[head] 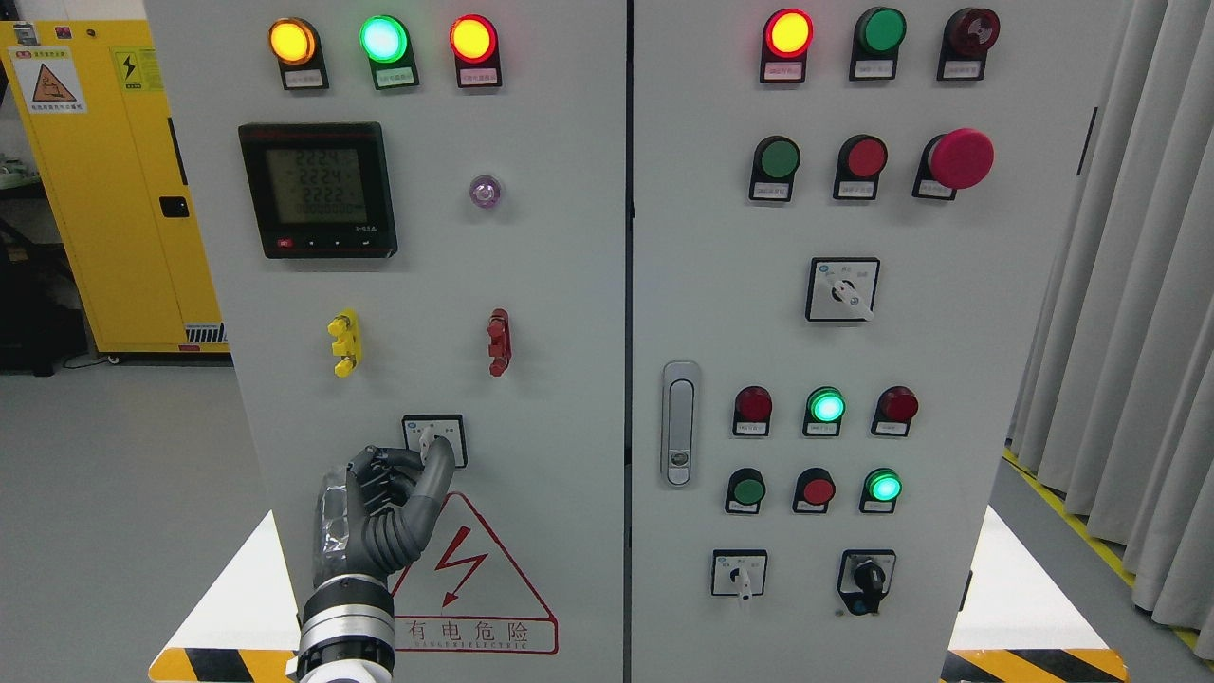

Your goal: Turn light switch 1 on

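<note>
grey two-door electrical cabinet [569, 285] fills the view, standing on a pale grey floor [114, 493]. yellow safety cabinet [104, 190] sits behind it at the left, grey curtains [1129, 285] hang at the right, and black-yellow hazard tape [1062, 498] runs along the floor beside the curtains. left door carries three lit lamps on top, a digital meter [316, 188] below them, a yellow handle [345, 342] and a red handle [498, 341] mid-panel, and a red-bordered lightning warning triangle [474, 579] at the bottom. right door holds more lamps, a red mushroom button [960, 157], a door latch [678, 422] and several rotary switches.

light switch 1 [434, 438] is the small rotary selector on a black square plate, low on the left door, just above the warning triangle. its white knob looks roughly upright, long axis near vertical, but the fingers cover part of it so exact pointing cannot be told.

left hand [394, 498] comes up from the bottom edge at the left, fingers [438, 465] curled together and pinched on the knob of the switch. right hand is out of view.

bare panel surrounds the switch plate on both sides; the red handle is well above, the door seam well to the right.
</note>
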Motion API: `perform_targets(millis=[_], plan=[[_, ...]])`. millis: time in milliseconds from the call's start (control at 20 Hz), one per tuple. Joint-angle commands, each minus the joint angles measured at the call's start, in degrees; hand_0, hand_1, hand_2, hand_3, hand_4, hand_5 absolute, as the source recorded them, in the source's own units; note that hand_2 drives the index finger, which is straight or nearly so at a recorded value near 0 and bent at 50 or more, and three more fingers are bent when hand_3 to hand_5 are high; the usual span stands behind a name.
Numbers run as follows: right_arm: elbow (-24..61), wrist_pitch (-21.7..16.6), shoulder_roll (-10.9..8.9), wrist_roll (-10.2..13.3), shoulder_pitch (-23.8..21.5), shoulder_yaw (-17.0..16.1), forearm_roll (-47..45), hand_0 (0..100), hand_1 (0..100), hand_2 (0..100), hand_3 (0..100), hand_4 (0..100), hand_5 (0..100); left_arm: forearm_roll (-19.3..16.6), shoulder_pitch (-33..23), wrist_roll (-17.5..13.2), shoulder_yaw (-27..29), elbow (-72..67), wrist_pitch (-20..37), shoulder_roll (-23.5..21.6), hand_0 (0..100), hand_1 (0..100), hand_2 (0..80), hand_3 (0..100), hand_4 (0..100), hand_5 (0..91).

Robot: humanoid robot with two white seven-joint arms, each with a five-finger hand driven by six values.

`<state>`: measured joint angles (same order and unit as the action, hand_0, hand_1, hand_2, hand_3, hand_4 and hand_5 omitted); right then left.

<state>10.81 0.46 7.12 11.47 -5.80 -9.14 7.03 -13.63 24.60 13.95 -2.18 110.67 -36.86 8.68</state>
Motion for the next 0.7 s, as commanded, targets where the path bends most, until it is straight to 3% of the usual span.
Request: perform_targets(millis=[0,650], plan=[[0.0,0.0,0.00,0.0,0.0,0.0,0.0,0,50,4,0,0,0,0.0,0.0,-0.1,0.0,0.0,0.1,0.0,42,58,56.6,91,89,87.8],[0.0,0.0,0.00,0.0,0.0,0.0,0.0,0,50,4,0,0,0,0.3,0.2,-0.1,0.0,-0.1,0.2,0.0,50,56,56.0,91,89,87.5]])
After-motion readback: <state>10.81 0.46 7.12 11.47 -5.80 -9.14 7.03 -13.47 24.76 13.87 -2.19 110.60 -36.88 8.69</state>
